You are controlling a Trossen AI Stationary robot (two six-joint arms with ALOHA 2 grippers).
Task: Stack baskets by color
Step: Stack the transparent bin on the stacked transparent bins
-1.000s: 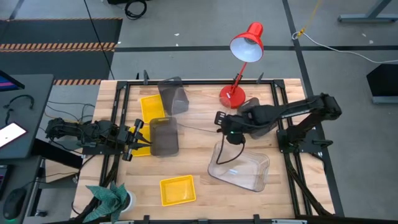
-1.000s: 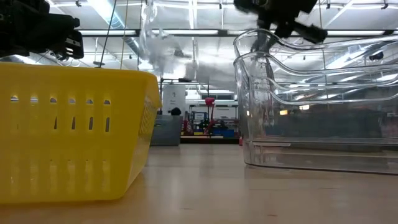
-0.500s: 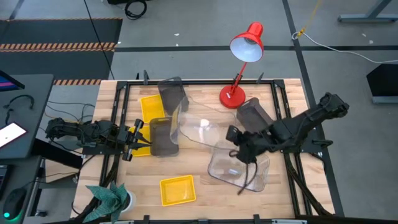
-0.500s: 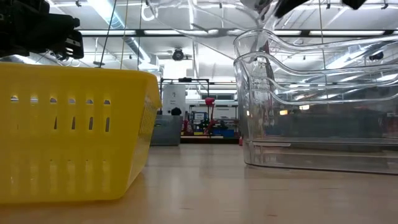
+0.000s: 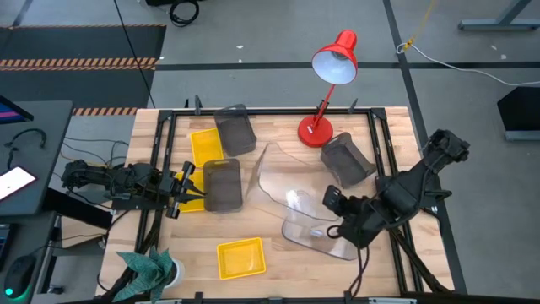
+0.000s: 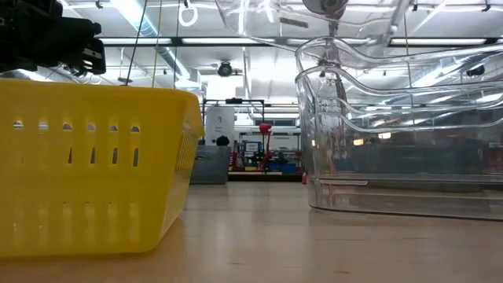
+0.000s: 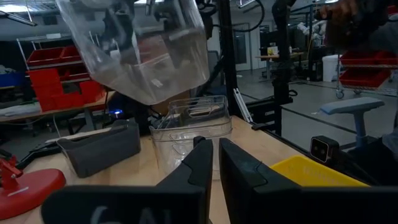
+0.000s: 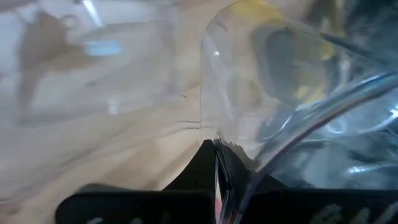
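While carrying a clear basket [image 5: 283, 181] pinched by its rim, we are risking a slip.
Our right gripper [image 5: 336, 203], clamped shut lower right of centre, is hanging it tilted over the other clear basket [image 5: 314, 236]; left gripper [image 5: 187, 187] nearly closed, empty.

right end effector [image 5: 331, 201]: swung from centre toward 4 o'clock
clear basket [image 5: 283, 181]: carried along, lifted, now tilted above the other clear basket [image 5: 316, 236]

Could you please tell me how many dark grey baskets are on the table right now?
3: one at the far edge, one beside the far yellow basket, one near the red lamp's base. Stacked ones could hide more.
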